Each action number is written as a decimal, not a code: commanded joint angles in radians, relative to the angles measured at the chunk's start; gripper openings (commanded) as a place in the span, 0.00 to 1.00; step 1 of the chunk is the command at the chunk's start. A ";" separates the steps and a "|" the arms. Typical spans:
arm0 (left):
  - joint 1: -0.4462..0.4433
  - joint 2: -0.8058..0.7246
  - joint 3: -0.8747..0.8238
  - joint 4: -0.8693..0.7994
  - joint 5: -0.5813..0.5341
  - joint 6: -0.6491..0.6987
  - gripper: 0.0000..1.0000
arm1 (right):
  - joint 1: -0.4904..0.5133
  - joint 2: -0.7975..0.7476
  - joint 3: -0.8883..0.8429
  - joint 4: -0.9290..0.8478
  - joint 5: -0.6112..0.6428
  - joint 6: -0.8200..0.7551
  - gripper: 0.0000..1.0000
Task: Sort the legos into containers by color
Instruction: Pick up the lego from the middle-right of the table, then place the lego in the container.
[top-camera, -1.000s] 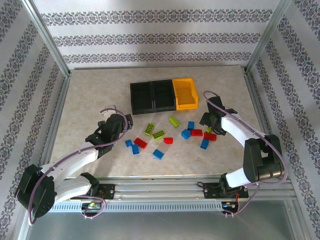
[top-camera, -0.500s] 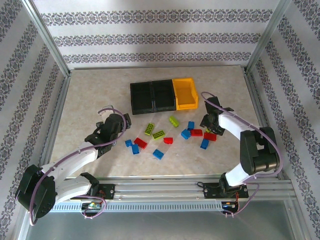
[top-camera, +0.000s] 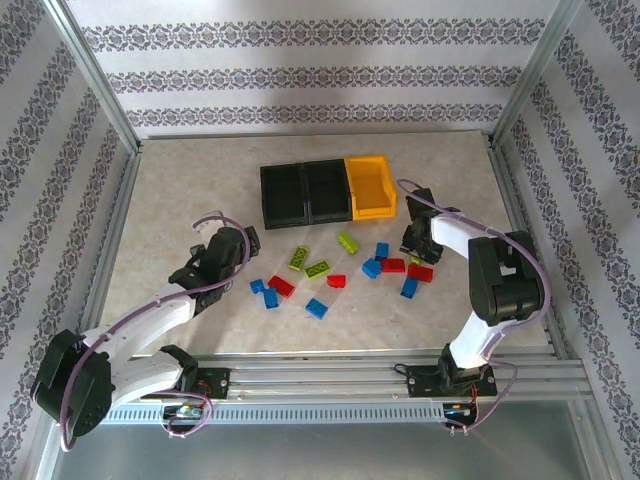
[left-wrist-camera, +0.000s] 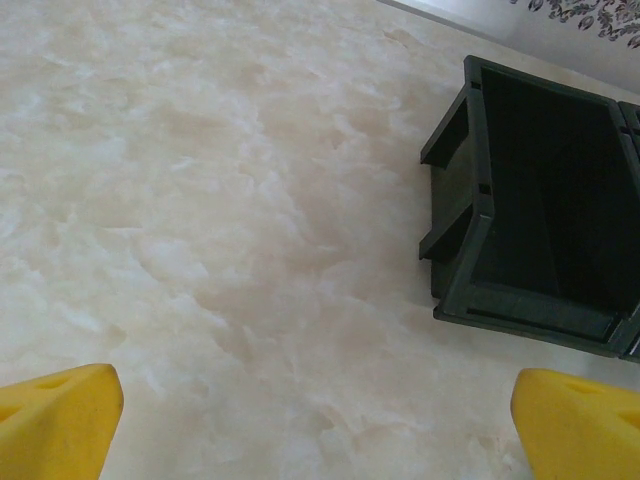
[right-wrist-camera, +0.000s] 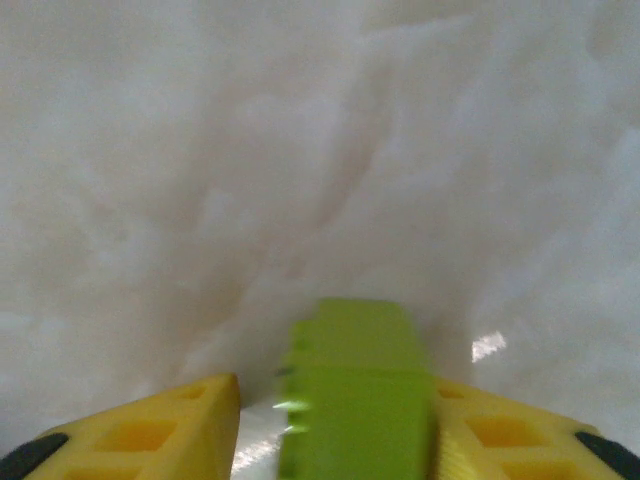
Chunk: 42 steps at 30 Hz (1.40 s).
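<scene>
Legos lie scattered on the table's middle: lime ones (top-camera: 348, 241) (top-camera: 318, 268), red ones (top-camera: 281, 286) (top-camera: 393, 265) and blue ones (top-camera: 371, 268) (top-camera: 316, 308). Behind them stand the containers in a row, two black (top-camera: 283, 195) (top-camera: 327, 192) and one yellow-orange (top-camera: 370, 187). My right gripper (top-camera: 418, 245) is down at the right end of the scatter. In its wrist view a lime lego (right-wrist-camera: 355, 390) sits between the yellow fingers, against the right one, with a gap to the left one. My left gripper (left-wrist-camera: 315, 400) hangs wide open over bare table, near the left black container (left-wrist-camera: 540, 200).
Metal frame rails border the table (top-camera: 180, 190) on all sides, with patterned walls behind. Red legos (top-camera: 420, 272) and a blue one (top-camera: 409, 288) lie close beside the right gripper. Bare table stretches left of the containers.
The right gripper's jaws have narrowed round the lime lego, and its arm has come down toward the table. The left arm has shifted slightly left.
</scene>
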 joint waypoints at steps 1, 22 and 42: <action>0.011 -0.013 0.010 -0.029 -0.022 -0.019 1.00 | -0.005 0.018 0.020 0.001 -0.027 -0.013 0.39; 0.049 0.066 0.015 0.012 0.075 0.001 1.00 | 0.102 -0.080 0.293 -0.082 -0.022 -0.161 0.20; 0.074 0.051 0.038 -0.051 0.137 -0.002 1.00 | 0.168 0.373 0.788 -0.120 0.000 -0.364 0.23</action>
